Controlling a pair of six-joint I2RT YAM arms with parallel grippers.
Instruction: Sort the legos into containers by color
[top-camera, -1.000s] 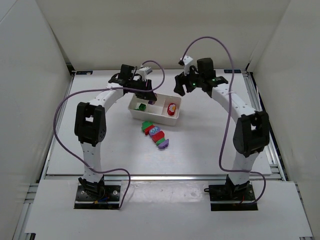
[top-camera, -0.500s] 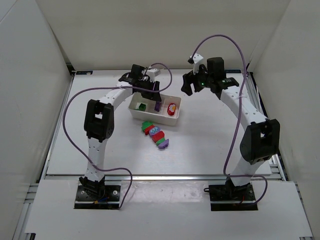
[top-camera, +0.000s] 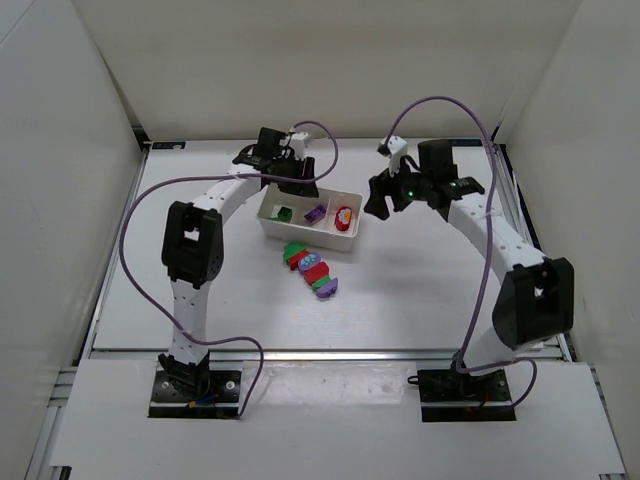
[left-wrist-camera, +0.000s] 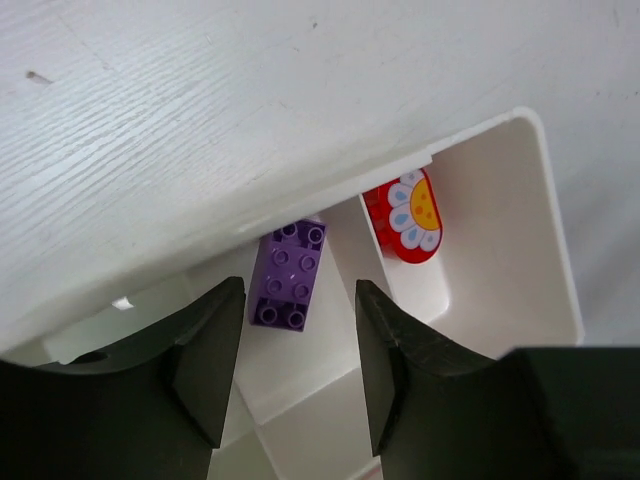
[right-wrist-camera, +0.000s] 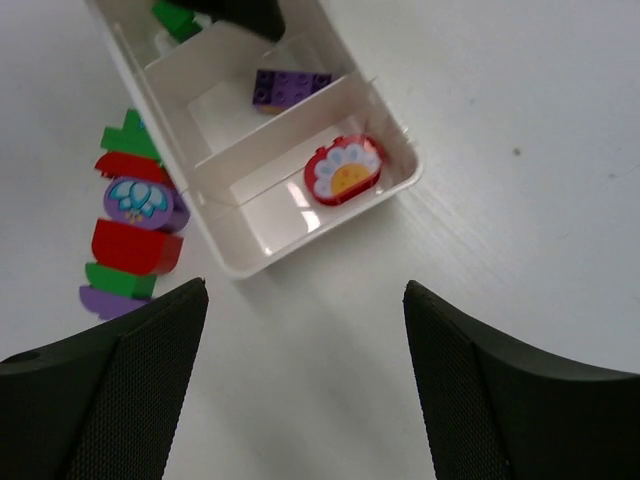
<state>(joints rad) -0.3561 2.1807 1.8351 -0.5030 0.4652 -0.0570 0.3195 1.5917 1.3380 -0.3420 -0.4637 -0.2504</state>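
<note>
The white tray has three compartments. A green brick lies in the left one, a purple brick in the middle one, and a red flower brick in the right one. My left gripper hovers open and empty over the tray's far edge. In the left wrist view it is above the purple brick, with the red brick beside. My right gripper is open and empty to the right of the tray. It is over bare table.
A cluster of loose green, red, purple and light blue bricks lies on the table just in front of the tray; it also shows in the right wrist view. White walls enclose the table on three sides.
My left gripper has let go of the purple brick in the middle compartment and drawn back toward the far edge. My right arm has swung to the right and a little nearer.
</note>
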